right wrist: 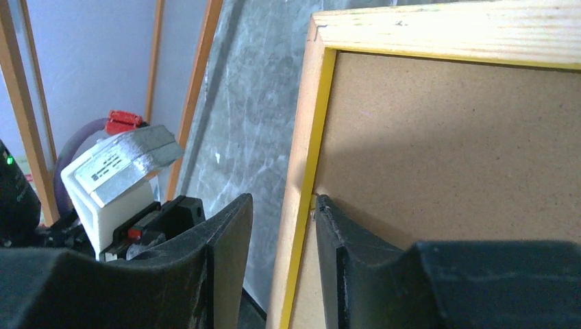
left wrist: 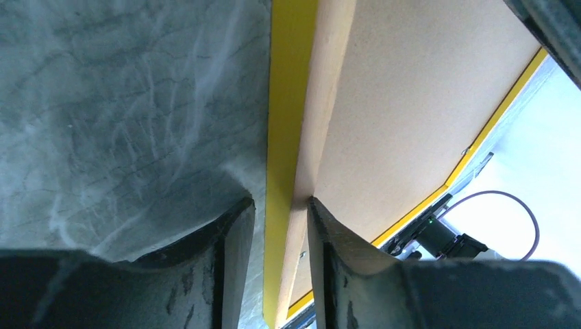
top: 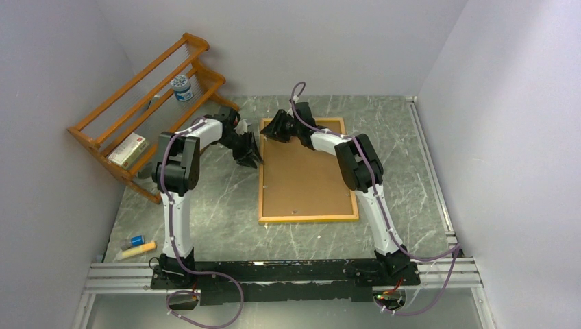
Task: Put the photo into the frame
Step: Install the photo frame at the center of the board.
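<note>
The frame (top: pixel 308 218) lies back side up on the table, with a brown hardboard panel (top: pixel 308 171) filling it. The photo is hidden. My left gripper (top: pixel 250 156) is at the frame's left rail near the far end. In the left wrist view it (left wrist: pixel 279 202) stands open astride the yellow-edged rail (left wrist: pixel 288 103), its right finger against the rail's inner side by the panel (left wrist: pixel 411 103). My right gripper (top: pixel 274 128) is at the far left corner. It (right wrist: pixel 283 199) is open astride the wooden rail (right wrist: pixel 438 27), one fingertip on the panel (right wrist: pixel 445 151) at a small metal tab.
An orange-brown slatted rack (top: pixel 147 103) stands at the back left, holding a white jar (top: pixel 182 88) and a small box (top: pixel 128 151). Two small sticks (top: pixel 137 245) lie near the front left. White walls close in both sides. The left arm's wrist (right wrist: pixel 116 171) is close beside my right gripper.
</note>
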You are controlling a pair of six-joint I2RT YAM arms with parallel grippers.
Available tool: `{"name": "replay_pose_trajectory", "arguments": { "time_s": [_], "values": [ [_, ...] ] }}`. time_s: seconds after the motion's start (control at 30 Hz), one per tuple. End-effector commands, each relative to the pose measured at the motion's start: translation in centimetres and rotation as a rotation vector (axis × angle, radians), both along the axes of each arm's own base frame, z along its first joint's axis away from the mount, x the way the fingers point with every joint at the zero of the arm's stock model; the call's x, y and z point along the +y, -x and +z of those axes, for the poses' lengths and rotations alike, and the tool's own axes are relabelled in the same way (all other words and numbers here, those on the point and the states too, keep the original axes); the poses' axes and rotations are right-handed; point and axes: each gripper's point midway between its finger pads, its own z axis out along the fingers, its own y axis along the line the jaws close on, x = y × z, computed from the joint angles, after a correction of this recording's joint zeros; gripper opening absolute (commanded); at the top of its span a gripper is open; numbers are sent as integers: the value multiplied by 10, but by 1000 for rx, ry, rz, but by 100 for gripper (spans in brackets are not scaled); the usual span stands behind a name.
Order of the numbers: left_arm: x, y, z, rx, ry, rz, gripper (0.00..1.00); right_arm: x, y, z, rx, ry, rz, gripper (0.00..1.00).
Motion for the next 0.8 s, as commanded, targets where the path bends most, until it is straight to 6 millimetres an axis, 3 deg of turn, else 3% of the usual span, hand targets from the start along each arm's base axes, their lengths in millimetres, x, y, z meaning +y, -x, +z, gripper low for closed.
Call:
{"name": "replay_pose_trajectory", "arguments": {
  "time_s": [0.0, 0.23, 0.43, 0.57, 0.77],
  "values": [
    [16, -5, -34, -2, -127, -2, 40, 5, 41, -50, 114, 77, 148, 42],
    [19, -2, -37, 12, -151, -1, 35, 6, 44, -64, 118, 125, 269, 42],
    [21, -2, -37, 19, -160, -2, 34, -4, 40, -62, 112, 138, 274, 42],
    [19, -2, -33, 13, -151, 0, 35, -8, 30, -37, 66, 120, 254, 42],
    [13, -10, -15, -23, -109, -18, 40, -27, 2, 32, -53, 99, 124, 47]
  ]
}}
